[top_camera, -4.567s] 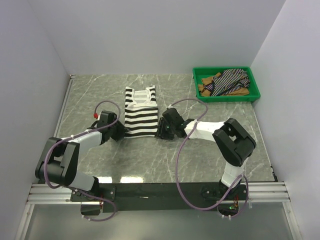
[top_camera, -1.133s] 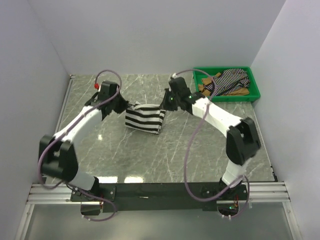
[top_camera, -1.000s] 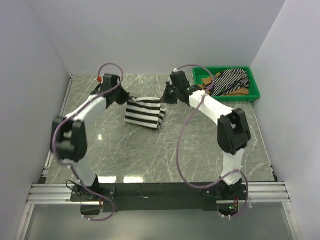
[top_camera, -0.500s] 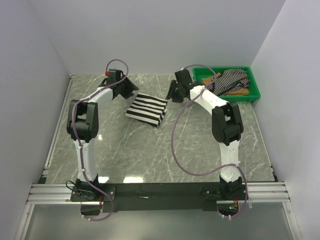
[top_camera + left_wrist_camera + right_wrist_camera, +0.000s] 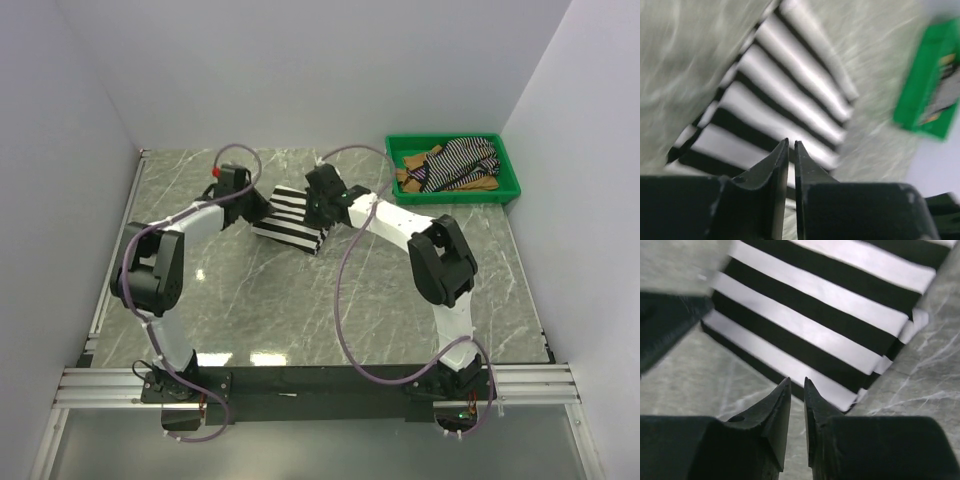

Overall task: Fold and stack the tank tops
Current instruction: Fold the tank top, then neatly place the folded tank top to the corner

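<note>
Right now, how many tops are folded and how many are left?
One looks folded: the wide-striped top lies as a small rectangle. The left hand and right hand hover over it, shut and empty. The thin-striped top and tan top lie crumpled in the green tray; nothing is stacked.

Tank top [image 5: 290,217] left of tray [image 5: 455,195]

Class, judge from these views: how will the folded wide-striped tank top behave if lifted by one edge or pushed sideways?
The wide-striped tank top is soft layered cloth, so it would likely sag and unfold if lifted by one edge. Pushed across the glossy table, it probably wrinkles and bunches rather than sliding whole.
</note>
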Robot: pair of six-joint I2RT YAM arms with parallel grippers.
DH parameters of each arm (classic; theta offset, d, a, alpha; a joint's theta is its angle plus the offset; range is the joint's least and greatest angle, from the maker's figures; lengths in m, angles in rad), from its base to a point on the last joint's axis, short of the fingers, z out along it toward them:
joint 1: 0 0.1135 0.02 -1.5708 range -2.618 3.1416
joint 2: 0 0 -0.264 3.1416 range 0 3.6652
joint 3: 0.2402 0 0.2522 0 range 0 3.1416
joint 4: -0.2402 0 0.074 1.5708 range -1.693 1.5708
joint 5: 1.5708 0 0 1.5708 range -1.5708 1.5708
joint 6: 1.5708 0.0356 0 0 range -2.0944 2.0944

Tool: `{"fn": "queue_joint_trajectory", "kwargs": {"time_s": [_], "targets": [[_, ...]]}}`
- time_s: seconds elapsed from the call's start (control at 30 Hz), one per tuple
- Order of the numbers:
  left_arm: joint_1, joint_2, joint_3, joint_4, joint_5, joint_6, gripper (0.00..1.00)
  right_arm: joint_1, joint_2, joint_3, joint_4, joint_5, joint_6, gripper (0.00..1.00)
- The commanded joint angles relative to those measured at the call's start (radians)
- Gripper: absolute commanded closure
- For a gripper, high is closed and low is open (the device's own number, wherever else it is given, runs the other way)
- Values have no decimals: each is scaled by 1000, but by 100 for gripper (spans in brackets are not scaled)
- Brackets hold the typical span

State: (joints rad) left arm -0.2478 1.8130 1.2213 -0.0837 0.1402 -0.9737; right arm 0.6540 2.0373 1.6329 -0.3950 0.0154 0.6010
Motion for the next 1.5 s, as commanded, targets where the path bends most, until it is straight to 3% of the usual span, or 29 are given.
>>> {"fn": "queue_joint_trajectory", "kwargs": {"time_s": [0.0,0.2,0.4,0.7,0.93,1.33,1.47], "targets": [[-13,42,-57,51,30,-13,86,-22,50,-68,39,-5,14,77],[-28,57,-147,29,-36,-54,88,-22,40,-183,85,-12,19,78],[-30,-52,-261,18,-128,-114,85,-22,18,-237,102,-12,10,78],[-25,-84,-298,-13,-137,-148,85,-24,-118,-220,55,35,-17,53],[-1,-141,-330,-83,-198,-171,87,-24,-66,-133,19,23,-29,46],[200,-251,-385,-338,-347,-34,90,7,21,-57,34,-40,-15,46],[295,-257,-385,-428,-467,13,89,13,5,-76,51,-57,-7,46]]}}
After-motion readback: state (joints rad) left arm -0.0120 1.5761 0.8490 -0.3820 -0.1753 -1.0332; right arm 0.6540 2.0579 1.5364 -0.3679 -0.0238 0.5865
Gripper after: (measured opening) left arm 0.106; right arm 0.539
